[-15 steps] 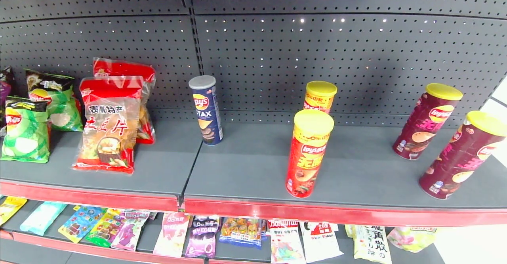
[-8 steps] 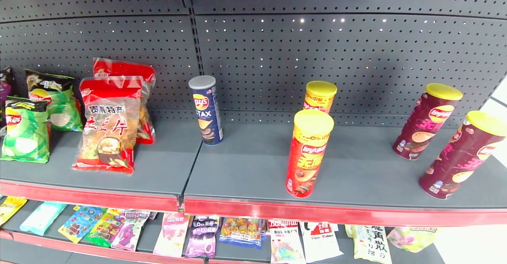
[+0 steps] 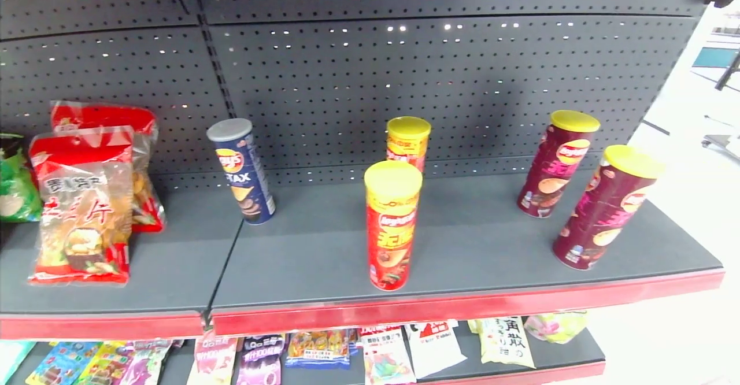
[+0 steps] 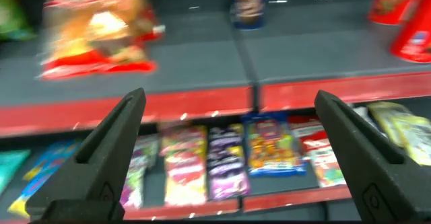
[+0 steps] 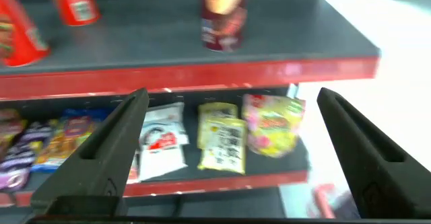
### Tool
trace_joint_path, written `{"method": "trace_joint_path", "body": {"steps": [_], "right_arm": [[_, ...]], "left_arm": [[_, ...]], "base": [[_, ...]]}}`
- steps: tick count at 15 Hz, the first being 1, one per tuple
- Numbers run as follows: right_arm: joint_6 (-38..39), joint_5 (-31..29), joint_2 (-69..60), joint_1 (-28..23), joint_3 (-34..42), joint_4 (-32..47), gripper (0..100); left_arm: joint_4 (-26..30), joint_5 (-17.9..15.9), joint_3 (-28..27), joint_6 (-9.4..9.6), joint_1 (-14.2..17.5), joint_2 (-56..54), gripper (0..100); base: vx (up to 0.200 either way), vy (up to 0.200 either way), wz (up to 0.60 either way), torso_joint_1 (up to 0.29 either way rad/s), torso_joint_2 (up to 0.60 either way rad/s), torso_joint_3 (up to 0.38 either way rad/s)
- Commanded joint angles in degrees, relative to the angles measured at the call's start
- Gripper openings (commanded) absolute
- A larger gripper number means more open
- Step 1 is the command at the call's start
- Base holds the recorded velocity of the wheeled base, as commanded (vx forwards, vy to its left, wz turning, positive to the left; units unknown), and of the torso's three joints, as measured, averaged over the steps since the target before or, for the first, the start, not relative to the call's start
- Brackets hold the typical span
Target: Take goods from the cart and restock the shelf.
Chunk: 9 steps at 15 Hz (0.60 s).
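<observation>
The dark pegboard back (image 3: 404, 73) rises behind the grey shelf (image 3: 474, 240) with its red front lip. The head view takes in most of the row on that shelf. Two red snack bags (image 3: 81, 217) stand at the robot's left with a green bag (image 3: 14, 191) beside them. Upright tubes follow: a blue tube (image 3: 241, 171) near the shelf seam, two red tubes (image 3: 392, 226) one behind the other in the middle, and two maroon tubes (image 3: 604, 208) at the right end. All carry printed labels, with large characters on the bags.

The wrist views look from lower down. The left hand (image 4: 229, 96) hangs released, fingers spread wide and grasping nothing, in front of the shelf lip. The snack bags and blue tube stand farther back. The right hand (image 5: 232, 91) is likewise spread and empty before the lip, with a maroon tube beyond it. Small packets (image 5: 222, 140) lie on the lower shelf (image 3: 584, 350).
</observation>
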Motion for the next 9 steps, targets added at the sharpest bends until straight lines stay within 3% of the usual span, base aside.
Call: {"method": "trace_joint_path", "body": {"steps": [1, 6, 9], "right_arm": [[-0.02, 0.00, 0.11, -0.03, -0.01, -0.01, 100], [0.07, 0.00, 0.02, -0.12, -0.01, -0.01, 100], [0.07, 0.00, 0.02, -0.12, -0.01, -0.01, 100]], "left_arm": [[-0.02, -0.02, 0.00, 0.02, 0.00, 0.08, 100], [0.07, -1.25, 0.00, 0.37, -0.26, 2.19, 100], [-0.11, -3.27, 0.00, 0.63, -2.81, 4.83, 100]], "base": [[0.000, 0.000, 0.00, 0.000, 0.00, 0.000], [0.000, 0.000, 0.00, 0.000, 0.00, 0.000], [0.000, 0.000, 0.00, 0.000, 0.00, 0.000]]}}
